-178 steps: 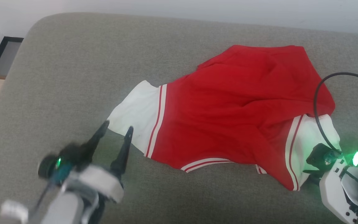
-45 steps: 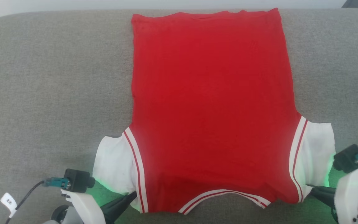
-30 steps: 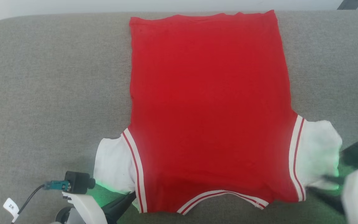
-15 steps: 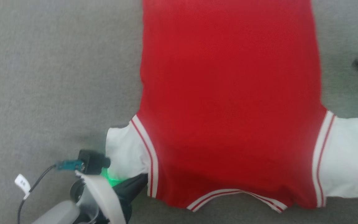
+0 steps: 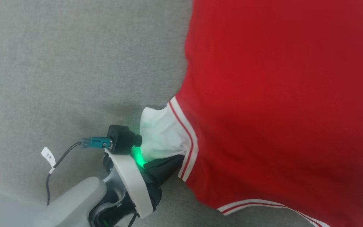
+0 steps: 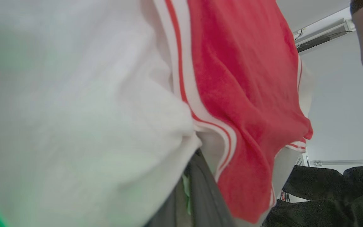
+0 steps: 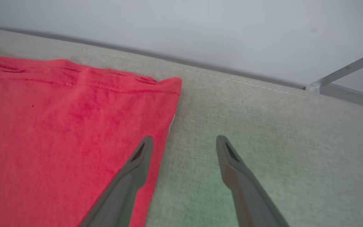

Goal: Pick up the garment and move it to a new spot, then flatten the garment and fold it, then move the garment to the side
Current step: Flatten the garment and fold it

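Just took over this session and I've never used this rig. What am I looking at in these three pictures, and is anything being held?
It is a two-armed robot. The head view looks down on a grey cushion with a red garment spread on it. The left gripper is shut on its white sleeve; the left wrist view, taken along those fingers, shows that cloth up close. The right wrist view shows the right gripper open and empty, straddling the garment's edge.
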Available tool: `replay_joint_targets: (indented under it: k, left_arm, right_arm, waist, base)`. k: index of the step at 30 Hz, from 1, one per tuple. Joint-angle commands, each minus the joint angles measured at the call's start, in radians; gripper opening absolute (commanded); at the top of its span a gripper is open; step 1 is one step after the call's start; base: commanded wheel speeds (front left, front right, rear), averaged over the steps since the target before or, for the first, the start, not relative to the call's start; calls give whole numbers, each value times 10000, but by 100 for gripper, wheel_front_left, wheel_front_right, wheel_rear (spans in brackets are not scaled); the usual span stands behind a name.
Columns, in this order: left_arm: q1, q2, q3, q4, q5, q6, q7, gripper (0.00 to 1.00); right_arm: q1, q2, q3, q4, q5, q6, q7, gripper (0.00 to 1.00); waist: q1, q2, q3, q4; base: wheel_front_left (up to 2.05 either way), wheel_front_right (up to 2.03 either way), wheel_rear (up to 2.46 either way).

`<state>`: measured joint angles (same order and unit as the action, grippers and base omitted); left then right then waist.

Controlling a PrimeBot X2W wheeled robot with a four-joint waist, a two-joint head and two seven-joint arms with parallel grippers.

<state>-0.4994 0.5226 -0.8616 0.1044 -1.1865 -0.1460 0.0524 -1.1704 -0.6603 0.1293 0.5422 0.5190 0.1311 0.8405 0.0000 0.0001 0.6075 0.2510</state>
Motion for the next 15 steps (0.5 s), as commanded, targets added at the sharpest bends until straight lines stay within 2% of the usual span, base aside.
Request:
replay_joint_targets:
  k: [1,7,8,9,11,15]
  left_arm:
    - [-149,-362,-235,959,-78,307,59,0]
    - [-556,-499,-735,1164,-400,359,-278,0]
    - [-587,-500,-820,1201,-437,359,-346,0]
    - [-634,-510,-913,1241,-501,359,-379,0]
    - [-704,-515,-1032,1280,-527,359,-516,0]
    - [-875,-436,-1221,1360,-710,358,-805,0]
  right_arm:
    - [-396,136,79,479,-117,-9,218,100]
    - [-1516,384,534,1974,-516,-7,1157,100]
    - [-1571,405,583,2094,-489,-4,1258,84]
    - [-1616,413,611,2186,-443,-6,1344,53]
    - [-1669,375,736,2273,-399,-6,1372,2]
    - [-1667,353,833,2410,-180,-10,1107,0]
  waist:
    - [0,-1,485,414]
    - [0,-1,781,522]
    - [0,-1,777,512]
    - [0,-1,763,502]
    - [0,-1,716,479]
    - [0,-1,499,346]
  base:
    - [0,0,0]
    - [0,0,0]
    - [0,0,0]
    - [0,0,0]
    - [0,0,0]
    - [0,0,0]
